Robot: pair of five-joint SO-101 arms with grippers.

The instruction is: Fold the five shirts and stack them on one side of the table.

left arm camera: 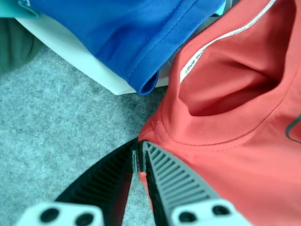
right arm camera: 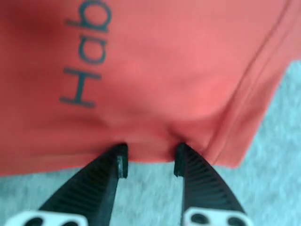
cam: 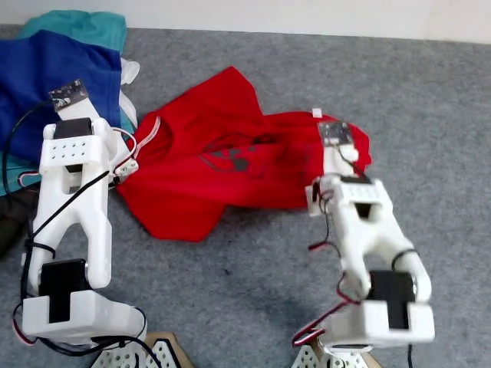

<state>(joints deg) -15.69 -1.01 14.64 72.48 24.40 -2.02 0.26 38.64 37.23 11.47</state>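
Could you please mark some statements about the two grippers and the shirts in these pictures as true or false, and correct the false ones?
1. The left gripper is shut on the red shirt close to its collar. True.
2. The right gripper is shut on the blue shirt. False: it is open, with its fingertips at an edge of the red shirt.
3. The blue shirt lies partly over the teal shirt. True.
4. The red shirt is neatly folded. False: it lies spread out and crumpled on the grey table.
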